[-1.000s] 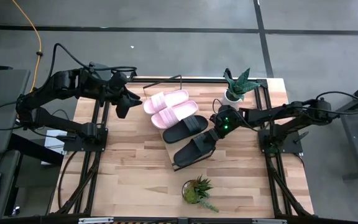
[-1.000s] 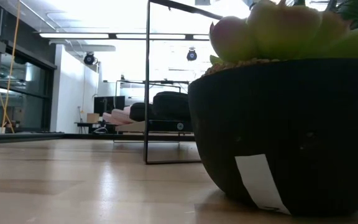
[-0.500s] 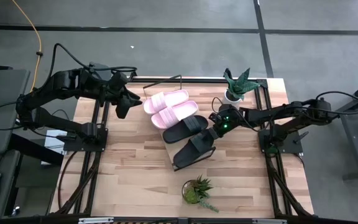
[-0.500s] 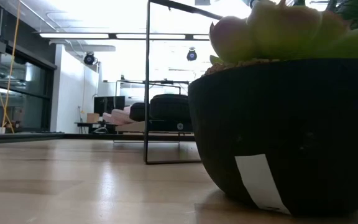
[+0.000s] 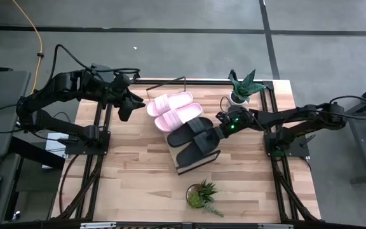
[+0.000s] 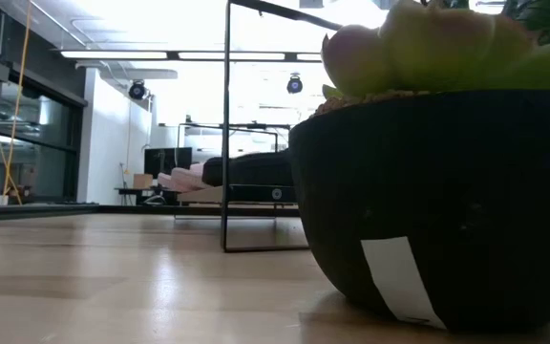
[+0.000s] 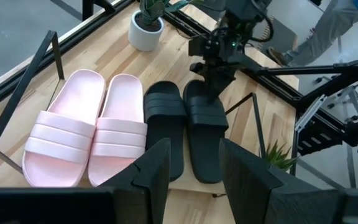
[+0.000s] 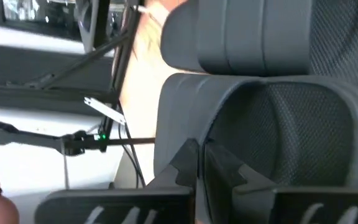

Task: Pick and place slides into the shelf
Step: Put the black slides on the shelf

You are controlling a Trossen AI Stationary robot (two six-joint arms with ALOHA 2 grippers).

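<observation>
Right gripper [image 5: 220,130] fingers clamp second black slide [image 5: 197,147], now swung parallel beside first [image 5: 188,131]; left fingers [image 7: 154,168] open

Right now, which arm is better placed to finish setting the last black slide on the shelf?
The right arm, probably. The right gripper is at the toe of the last black slide, already beside its pair on the shelf. The left gripper waits off the shelf's far end.

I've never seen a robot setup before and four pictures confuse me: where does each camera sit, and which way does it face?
High view: overhead, facing straight down; both arms, the shelf.
Low view: at tabletop height, facing level across; a plant pot fills it, no arm.
Left wrist view: on the left arm, facing the black slides; own fingers, right pincer.
Right wrist view: on the right arm, right up against a black slide.
High and left wrist views share the pink slides.
</observation>
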